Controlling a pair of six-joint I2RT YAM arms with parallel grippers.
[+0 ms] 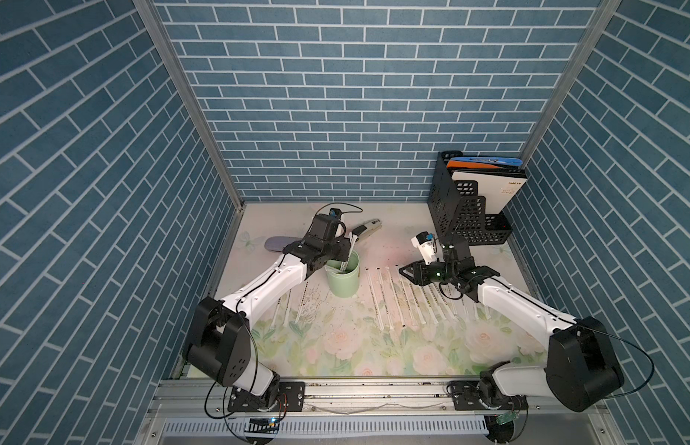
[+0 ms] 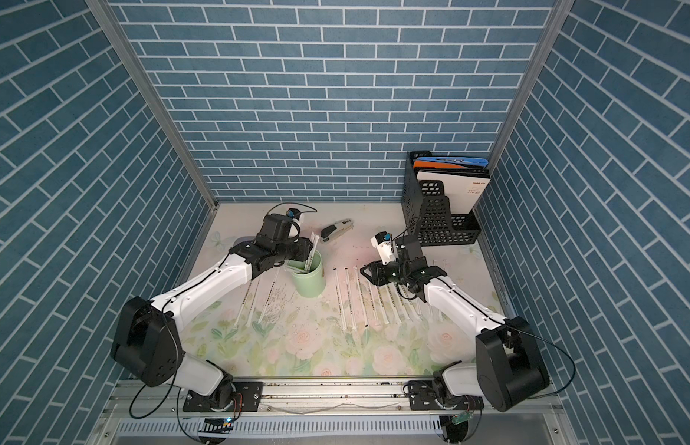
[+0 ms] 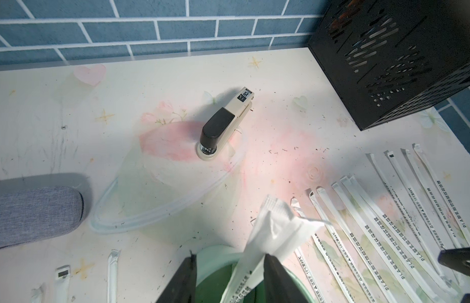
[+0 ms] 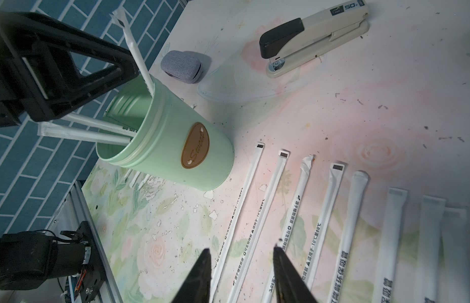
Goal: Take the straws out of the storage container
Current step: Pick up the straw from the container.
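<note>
Our left fingers (image 3: pixel 181 275) stand spread over the mouth of the storage container (image 4: pixel 163 157). A few straws (image 3: pixel 244 262) rise between them, leaning on one finger and clear of the other. Our right fingers (image 4: pixel 199 275) are spread too, holding nothing, above a row of straws (image 4: pixel 331 210) lying flat on the desk (image 3: pixel 71 118). Beyond the left fingers lie a stapler (image 3: pixel 223 126) and a grey case (image 3: pixel 31 212).

Both top views look down from high above my whole tabletop (image 1: pixel 393 246); my wrist cameras sit close, both showing the storage container (image 4: pixel 163 162).
</note>
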